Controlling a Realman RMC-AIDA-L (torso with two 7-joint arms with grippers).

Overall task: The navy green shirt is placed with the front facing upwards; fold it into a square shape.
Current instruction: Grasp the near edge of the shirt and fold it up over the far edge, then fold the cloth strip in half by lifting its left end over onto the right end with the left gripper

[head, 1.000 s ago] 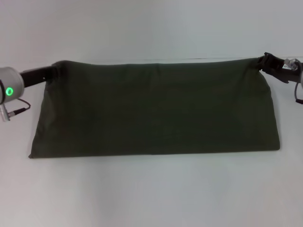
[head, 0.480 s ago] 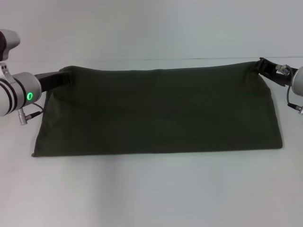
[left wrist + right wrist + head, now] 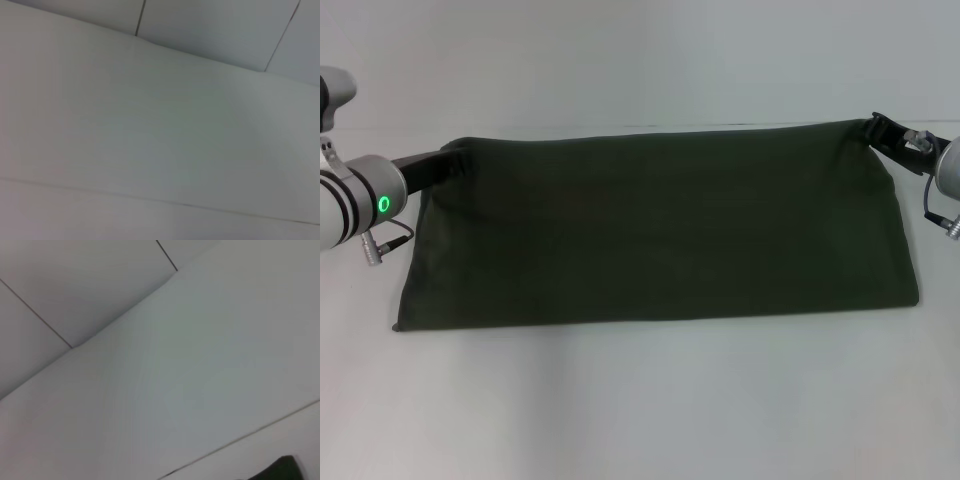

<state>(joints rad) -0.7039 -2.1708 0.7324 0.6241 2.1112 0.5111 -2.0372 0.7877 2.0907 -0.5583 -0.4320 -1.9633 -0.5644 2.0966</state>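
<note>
Head view: shirt (image 3: 660, 230) hung as a folded band over the table (image 3: 640, 400), left gripper (image 3: 452, 162) and right gripper (image 3: 876, 131) pinching its top corners. Risk: either corner slipping free, so the fold collapses unevenly.

Looks like a lab/test bench rather than a home: plain white table (image 3: 640, 400) w/ only bare pale surface around, flat white wall panels (image 3: 210, 30) w/ thin dark seams behind, no furnishings or household items in view, even overhead-type lighting
</note>
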